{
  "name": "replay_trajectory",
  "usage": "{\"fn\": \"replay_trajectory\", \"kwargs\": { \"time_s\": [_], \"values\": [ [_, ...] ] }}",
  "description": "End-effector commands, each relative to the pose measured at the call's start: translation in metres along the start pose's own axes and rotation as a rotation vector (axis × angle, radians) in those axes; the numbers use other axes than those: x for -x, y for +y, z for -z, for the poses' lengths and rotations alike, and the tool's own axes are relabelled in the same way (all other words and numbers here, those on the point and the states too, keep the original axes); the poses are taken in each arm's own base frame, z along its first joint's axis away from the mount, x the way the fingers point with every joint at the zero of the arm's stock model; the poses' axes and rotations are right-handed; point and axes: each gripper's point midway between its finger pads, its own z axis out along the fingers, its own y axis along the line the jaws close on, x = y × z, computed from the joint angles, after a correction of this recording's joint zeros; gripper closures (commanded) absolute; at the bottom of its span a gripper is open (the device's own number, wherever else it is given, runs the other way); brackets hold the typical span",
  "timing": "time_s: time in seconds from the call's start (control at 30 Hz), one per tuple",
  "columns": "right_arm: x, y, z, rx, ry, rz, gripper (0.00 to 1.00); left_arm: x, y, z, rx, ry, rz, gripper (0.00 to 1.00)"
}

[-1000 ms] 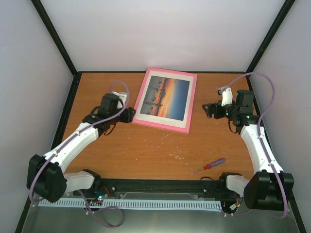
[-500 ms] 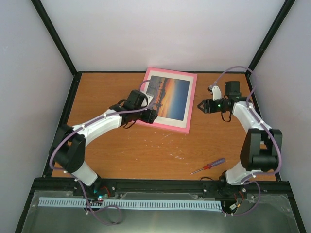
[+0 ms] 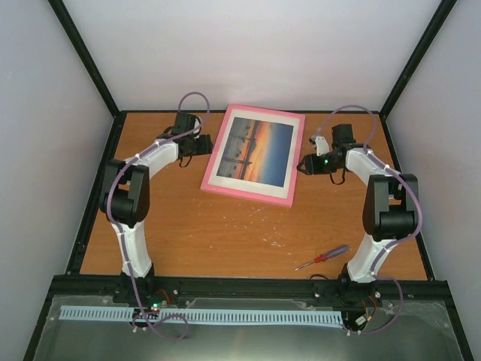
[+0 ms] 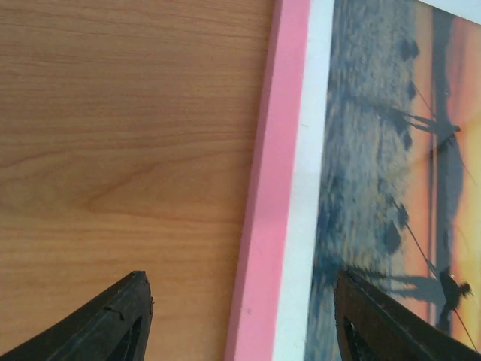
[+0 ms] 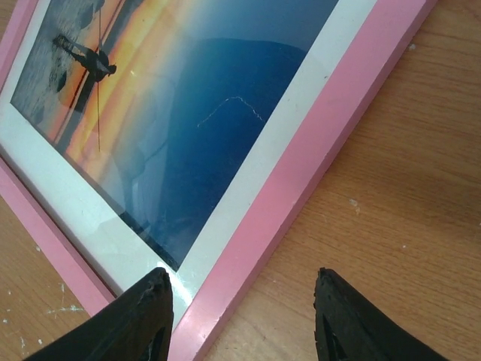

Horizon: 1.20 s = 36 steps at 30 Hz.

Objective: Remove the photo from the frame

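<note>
You have the frame (image 3: 248,195) lying flat and face up toward 12 o'clock on the table (image 3: 218,233). Its far edge is near the table's back edge, and its long sides are turned slightly clockwise. The photo (image 3: 255,150) sits inside it behind the pane, with a white border between print and pink. Your left gripper (image 3: 203,144) is at the frame's 9 o'clock edge. The wrist view shows its jaws apart, straddling the pink border, one finger (image 4: 113,327) over wood and the other over the print, gripping nothing. Your right gripper (image 3: 302,165) is at the 3 o'clock edge, jaws likewise parted across the border and holding nothing. The left one doesn't touch the frame; whether the right one does cannot be told. Bare wood runs from the frame's 6 o'clock edge to the table's near edge. A screwdriver (image 3: 323,257) lies toward 5 o'clock, well apart from the frame.
</note>
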Motion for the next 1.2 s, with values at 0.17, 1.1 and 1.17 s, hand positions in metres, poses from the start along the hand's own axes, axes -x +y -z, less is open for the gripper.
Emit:
{"fn": "replay_trajectory", "kwargs": {
  "time_s": [0.17,1.1,1.17],
  "values": [
    [-0.015,0.018,-0.004,0.106,0.000,0.024,0.41,0.006,-0.010,-0.034,-0.096,0.044,-0.064,0.33],
    [-0.034,0.018,-0.018,0.155,0.054,0.022,0.37,-0.111,-0.017,0.007,-0.121,0.217,-0.010,0.39],
    [-0.033,0.019,-0.018,0.159,0.054,0.024,0.38,-0.124,-0.023,0.012,-0.131,0.231,-0.016,0.39]
  ]
}}
